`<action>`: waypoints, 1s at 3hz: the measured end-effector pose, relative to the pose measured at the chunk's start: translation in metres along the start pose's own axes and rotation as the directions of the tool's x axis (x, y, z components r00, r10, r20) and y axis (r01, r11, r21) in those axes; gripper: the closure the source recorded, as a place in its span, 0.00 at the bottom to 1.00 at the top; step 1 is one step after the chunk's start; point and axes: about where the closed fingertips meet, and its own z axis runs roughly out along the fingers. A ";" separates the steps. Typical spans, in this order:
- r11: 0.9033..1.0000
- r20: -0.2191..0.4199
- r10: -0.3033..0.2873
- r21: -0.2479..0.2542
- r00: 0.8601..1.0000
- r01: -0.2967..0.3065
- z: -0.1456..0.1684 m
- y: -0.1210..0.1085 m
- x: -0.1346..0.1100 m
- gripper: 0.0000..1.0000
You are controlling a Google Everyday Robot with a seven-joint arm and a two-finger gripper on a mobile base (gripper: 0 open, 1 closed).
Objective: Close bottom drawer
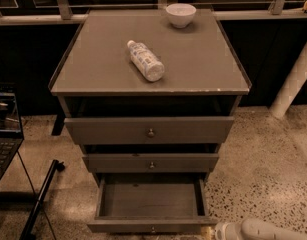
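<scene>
The bottom drawer (pixel 152 226) is the lowest of three grey-brown drawers in a small cabinet. It is pulled far out, its inside (pixel 150 199) is bare, and its small round knob (pixel 153 229) shows at the frame's lower edge. My gripper (pixel 216 230) is at the end of a white arm (pixel 263 230) that comes in from the bottom right. It sits low, just in front of the drawer's front right corner. I cannot tell whether it touches the drawer.
The middle drawer (pixel 151 162) and top drawer (pixel 149 130) stick out slightly. A plastic bottle (pixel 145 60) lies on the cabinet top and a white bowl (pixel 181 14) stands at its back. A laptop (pixel 3 129) on a black stand (pixel 40 199) is at the left, a white post (pixel 293 79) at the right.
</scene>
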 end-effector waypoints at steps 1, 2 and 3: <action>1.000 -0.005 0.018 0.013 1.000 -0.018 0.004 -0.003 0.003 1.00; 0.999 0.020 0.036 0.021 0.999 -0.036 0.016 -0.010 -0.003 1.00; 1.000 0.040 0.021 0.015 0.999 -0.022 0.030 -0.008 -0.020 1.00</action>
